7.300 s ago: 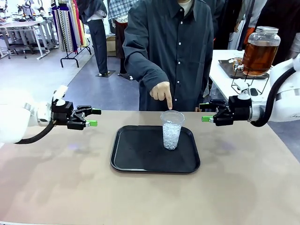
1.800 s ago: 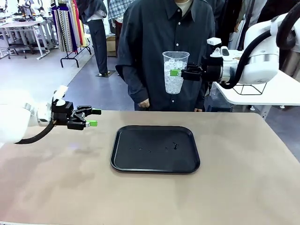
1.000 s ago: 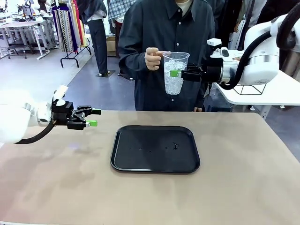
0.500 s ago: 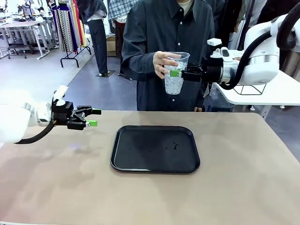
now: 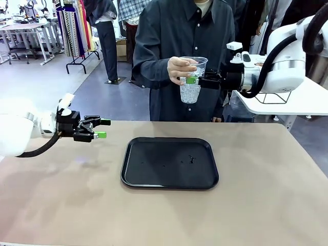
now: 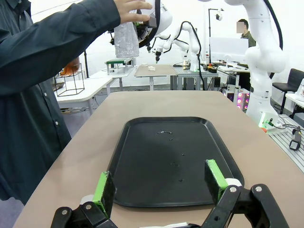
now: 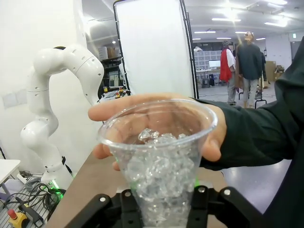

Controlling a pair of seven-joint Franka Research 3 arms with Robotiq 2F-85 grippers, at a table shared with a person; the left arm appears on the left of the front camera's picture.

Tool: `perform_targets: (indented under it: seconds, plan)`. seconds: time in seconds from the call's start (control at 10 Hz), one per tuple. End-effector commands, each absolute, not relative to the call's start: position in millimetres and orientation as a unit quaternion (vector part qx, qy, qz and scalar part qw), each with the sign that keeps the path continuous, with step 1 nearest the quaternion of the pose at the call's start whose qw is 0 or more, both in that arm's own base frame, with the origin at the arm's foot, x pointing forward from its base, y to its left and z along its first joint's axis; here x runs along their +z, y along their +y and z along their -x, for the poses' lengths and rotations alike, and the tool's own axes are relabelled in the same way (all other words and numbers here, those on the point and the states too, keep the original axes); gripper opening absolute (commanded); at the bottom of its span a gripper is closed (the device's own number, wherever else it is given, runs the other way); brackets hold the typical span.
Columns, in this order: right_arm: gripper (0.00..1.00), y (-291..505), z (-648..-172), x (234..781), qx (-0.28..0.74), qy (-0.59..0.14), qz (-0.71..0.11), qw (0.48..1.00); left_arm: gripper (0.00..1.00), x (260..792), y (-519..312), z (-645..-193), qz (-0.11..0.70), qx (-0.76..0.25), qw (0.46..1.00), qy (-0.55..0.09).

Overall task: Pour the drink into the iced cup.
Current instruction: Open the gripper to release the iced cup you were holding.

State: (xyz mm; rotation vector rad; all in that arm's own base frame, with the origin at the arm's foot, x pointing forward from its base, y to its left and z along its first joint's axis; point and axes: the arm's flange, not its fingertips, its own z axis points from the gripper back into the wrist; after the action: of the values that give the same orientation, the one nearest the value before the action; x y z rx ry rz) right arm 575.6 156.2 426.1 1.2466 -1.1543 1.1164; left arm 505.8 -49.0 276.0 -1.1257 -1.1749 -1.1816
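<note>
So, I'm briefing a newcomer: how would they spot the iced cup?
Above the table's far edge, before the person's dark shirt, the right gripper holds a cup; the person's hand grips its rim. It is clear plastic, full of ice.

Front overview, two wrist close-ups, common cup (image 5: 190, 95)

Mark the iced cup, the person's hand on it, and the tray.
iced cup (image 5: 190, 94): front view, ice-filled lower wall.
person's hand (image 5: 178, 68): front view, back of the hand.
tray (image 5: 154, 170): front view, bare floor.
</note>
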Motion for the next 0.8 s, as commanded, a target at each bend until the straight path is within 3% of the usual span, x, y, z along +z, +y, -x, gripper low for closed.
perform_targets:
  seconds: [0.0, 0.7]
  plan:
    - [0.44, 157.5, -572.6, 429.7, 0.465, -0.494, -0.522, 0.517, 1.00, 277.7, -48.7, -504.4, 0.472, -0.496, 0.536, -0.494]
    - [0.44, 157.5, -572.6, 429.7, 0.465, -0.494, -0.522, 0.517, 1.00, 277.7, -48.7, -504.4, 0.472, -0.496, 0.536, -0.494]
